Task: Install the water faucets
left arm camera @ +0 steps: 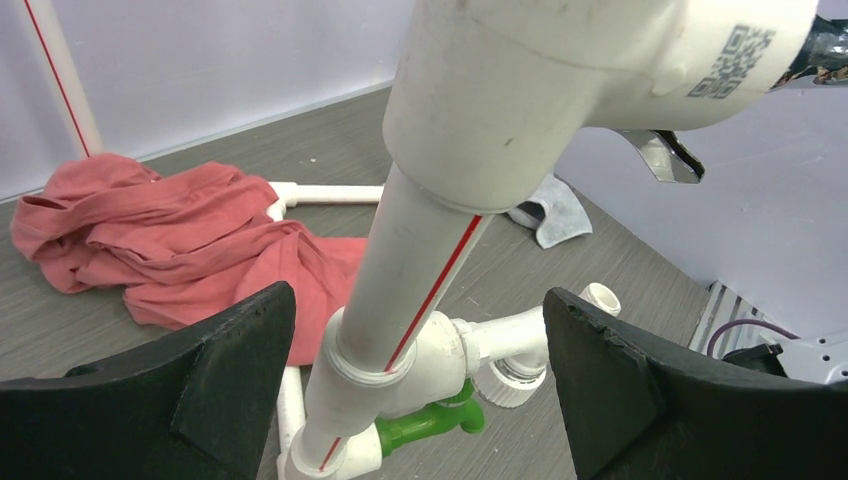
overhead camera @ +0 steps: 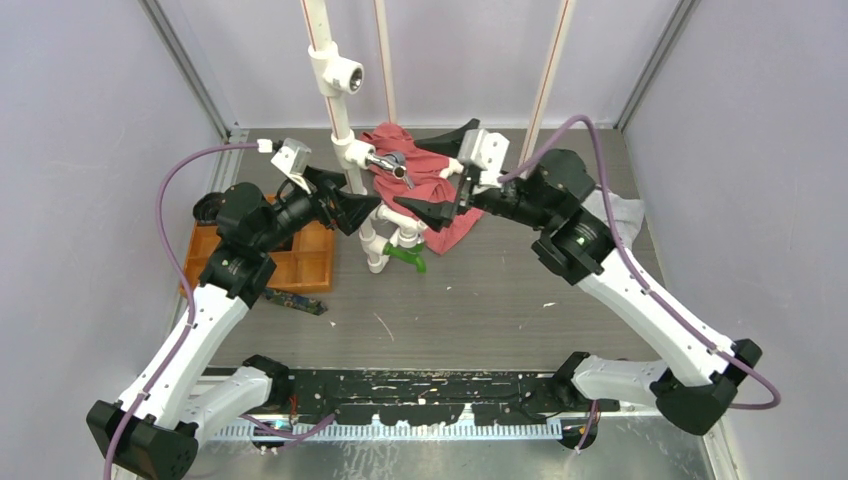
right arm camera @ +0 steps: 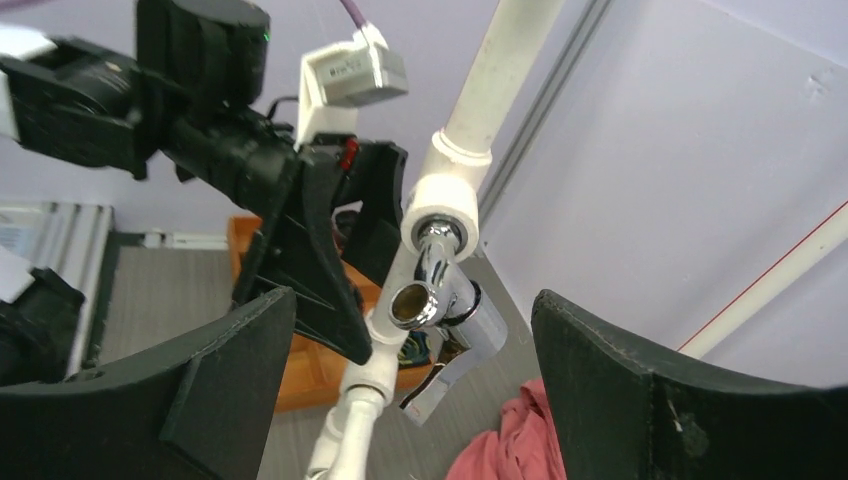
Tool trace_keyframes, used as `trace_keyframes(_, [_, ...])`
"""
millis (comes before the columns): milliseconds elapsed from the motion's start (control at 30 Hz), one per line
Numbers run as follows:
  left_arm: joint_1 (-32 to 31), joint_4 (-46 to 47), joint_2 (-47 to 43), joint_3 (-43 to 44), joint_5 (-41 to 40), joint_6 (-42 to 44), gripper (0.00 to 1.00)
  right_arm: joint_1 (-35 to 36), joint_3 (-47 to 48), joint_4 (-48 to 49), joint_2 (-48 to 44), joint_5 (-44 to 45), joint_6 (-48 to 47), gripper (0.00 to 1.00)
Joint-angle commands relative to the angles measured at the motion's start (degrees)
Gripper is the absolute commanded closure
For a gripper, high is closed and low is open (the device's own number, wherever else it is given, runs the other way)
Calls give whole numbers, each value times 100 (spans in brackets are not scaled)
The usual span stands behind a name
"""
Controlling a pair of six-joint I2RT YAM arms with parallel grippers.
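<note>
Has the silver tap (overhead camera: 388, 163) seated by its stem in a tee (overhead camera: 352, 152) on the upright pipe (overhead camera: 341, 118), with the spout jutting toward 3 o'clock in the top view. Spreads the right gripper (overhead camera: 410, 175) wide about that tap, jaws standing at 12 and 6 o'clock of it, touching no metal and gripping nothing. From the right wrist, frames the tap between both jaws with a gap on each side, spout mouth facing the camera. Spreads the left gripper (overhead camera: 352, 197) wide too, straddling the pipe just at 6 o'clock of the tee; from the left wrist, shows a gap on either side of the pipe. Has the green tap (overhead camera: 405, 258) down by the pipe's base fittings, at 6 o'clock of the silver tap, apart from both grippers. Shows a red cloth (overhead camera: 388, 137) heaped at 3 o'clock of the pipe, under the right gripper. Shows an orange tray (overhead camera: 305, 265) at 9 o'clock and a grey cloth (overhead camera: 622, 212) far out at 3 o'clock.
</note>
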Motion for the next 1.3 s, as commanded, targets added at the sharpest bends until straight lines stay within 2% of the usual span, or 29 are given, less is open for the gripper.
trace_keyframes(0, [21,290,-34,51,90,-53,7,138,216,139,327,221,-829,8])
trace_keyframes(233, [23,240,-104,28,45,-18,8,165,924,-316,1022,184,-469,19])
trace_keyframes(300, [20,233,-110,27,44,-13,8,159,1050,-448,1151,227,-251,25])
trace_keyframes(333, [18,224,-119,29,44,-5,7,158,1135,-561,1216,242,-124,29])
trace_keyframes(433, [23,214,-120,32,35,15,7,158,1403,-884,1392,249,265,51])
trace_keyframes(567, [21,206,-118,54,46,28,7,164,1609,-1071,1472,328,995,71])
trace_keyframes(700, [22,196,-132,56,35,60,7,157,1835,-1209,1618,293,2446,84])
trace_keyframes(767, [20,178,-124,62,35,81,7,130,1941,-1199,1740,67,3540,92])
trace_keyframes(833, [22,136,-138,73,35,112,7,56,1911,-970,1840,-332,4747,97])
trace_keyframes(900, [22,151,-144,59,35,115,7,-30,1597,-227,1834,-978,5990,97])
trace_keyframes(1000, [22,165,-142,19,42,113,7,-77,529,2472,1712,-1430,8264,97])
trace_keyframes(1067, [23,201,-148,-19,52,95,7,-116,256,3682,1804,-1545,9354,93])
trace_keyframes(1100, [16,212,-150,-35,53,89,7,-119,241,3971,1856,-1588,9637,84])
trace_keyframes(1167, [23,229,-166,-56,49,77,7,-114,248,4038,1841,-1612,9609,59])
trace_keyframes(1200, [23,231,-171,-54,45,79,7,-123,231,3827,1754,-1548,9349,48])
trace_keyframes(1267, [23,223,-181,-61,44,87,7,-124,155,3015,1445,-1198,8256,31])
